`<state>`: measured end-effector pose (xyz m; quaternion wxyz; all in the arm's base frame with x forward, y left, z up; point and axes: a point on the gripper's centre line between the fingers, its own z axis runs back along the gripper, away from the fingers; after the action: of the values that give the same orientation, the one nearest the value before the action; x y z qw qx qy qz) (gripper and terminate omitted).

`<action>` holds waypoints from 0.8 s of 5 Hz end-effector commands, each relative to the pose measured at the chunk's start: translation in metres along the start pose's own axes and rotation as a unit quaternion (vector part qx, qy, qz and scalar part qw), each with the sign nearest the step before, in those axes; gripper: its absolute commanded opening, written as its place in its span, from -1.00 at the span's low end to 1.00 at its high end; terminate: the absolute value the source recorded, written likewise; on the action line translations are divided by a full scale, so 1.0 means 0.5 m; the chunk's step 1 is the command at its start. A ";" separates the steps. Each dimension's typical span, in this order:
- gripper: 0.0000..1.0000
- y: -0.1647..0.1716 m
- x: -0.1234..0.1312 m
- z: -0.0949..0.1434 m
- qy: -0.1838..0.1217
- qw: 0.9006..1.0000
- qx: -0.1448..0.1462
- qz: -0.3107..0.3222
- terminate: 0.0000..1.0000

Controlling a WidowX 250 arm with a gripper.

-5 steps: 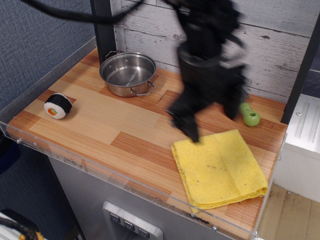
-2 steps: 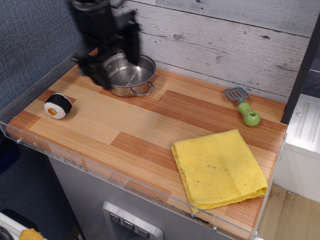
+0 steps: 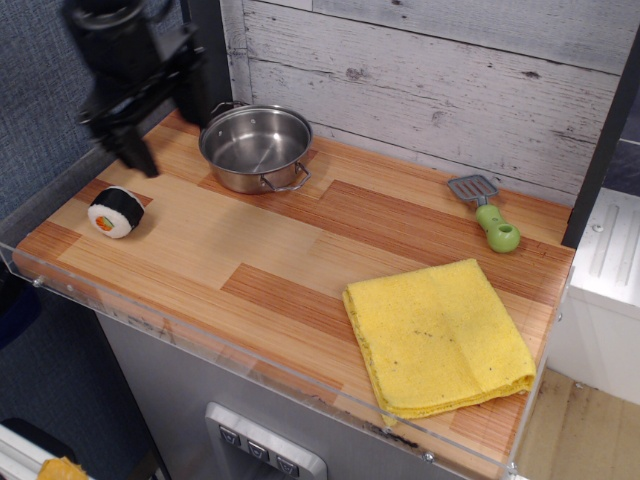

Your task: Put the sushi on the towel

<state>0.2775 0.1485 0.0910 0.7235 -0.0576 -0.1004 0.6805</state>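
Swinging from over the pot point(image 3: 256, 146) to the table's point(image 3: 300, 250) 10 o'clock corner, our hand point(image 3: 135, 140), fingers apparently spread and empty, hangs above the sushi point(image 3: 116, 212), far from the towel point(image 3: 437, 336) at 4 o'clock.

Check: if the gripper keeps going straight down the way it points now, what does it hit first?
Likely the bare wooden tabletop just behind the sushi, not the roll itself. The gripper is blurred and points down, slightly beyond the roll; depth is unclear.
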 end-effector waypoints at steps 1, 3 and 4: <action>1.00 0.041 0.089 -0.014 -0.063 0.998 -0.004 0.023 -1.00; 1.00 0.064 0.106 -0.069 -0.072 0.997 0.023 0.028 -1.00; 1.00 0.064 0.084 -0.097 -0.072 0.996 0.037 0.035 -1.00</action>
<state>0.2619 0.1947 0.0247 0.6902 0.0182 -0.1063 0.7155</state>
